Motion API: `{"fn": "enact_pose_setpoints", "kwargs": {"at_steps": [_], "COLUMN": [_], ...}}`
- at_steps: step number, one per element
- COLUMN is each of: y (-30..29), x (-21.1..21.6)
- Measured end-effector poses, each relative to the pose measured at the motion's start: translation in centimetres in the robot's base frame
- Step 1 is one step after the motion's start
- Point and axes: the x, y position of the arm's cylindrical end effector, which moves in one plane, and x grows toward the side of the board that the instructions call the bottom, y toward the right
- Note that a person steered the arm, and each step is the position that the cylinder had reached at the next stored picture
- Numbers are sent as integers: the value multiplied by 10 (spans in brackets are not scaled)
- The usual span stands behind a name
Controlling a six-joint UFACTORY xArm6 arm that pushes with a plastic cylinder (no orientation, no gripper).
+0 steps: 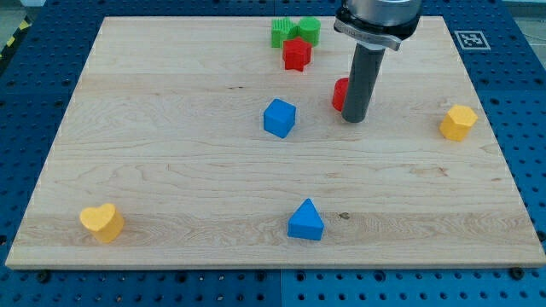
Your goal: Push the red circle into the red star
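Tip beside red circle, star up-left

Rod comes down from the view's top; my tip (pixel 354 118) sits on the wooden counter (pixel 171 170), just right of the red circle (pixel 340 94). Rod hides the circle's right part, so contact can't be confirmed, but they look touching or nearly so. No jaws on this end effector, just a plain rod, so open/closed doesn't apply.

Red star (pixel 296 55) is up and to the view's left of the circle, clearly apart from it. Star sits right below a green star (pixel 281 32) and a green round block (pixel 309 30); all three are bunched at the top edge, touching or nearly.

Other blocks:
- blue cube (pixel 279 118), left of the tip, near the board's middle
- blue triangle (pixel 305 221), toward the view's bottom, centre
- yellow heart (pixel 102 222), bottom-left corner area
- yellow hexagon-like block (pixel 458 123), right side, well apart from the tip
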Motion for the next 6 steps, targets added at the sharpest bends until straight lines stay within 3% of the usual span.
{"fn": "enact_pose_setpoints", "kwargs": {"at_steps": [2, 6], "y": [-2, -19], "x": [-5, -66]}}
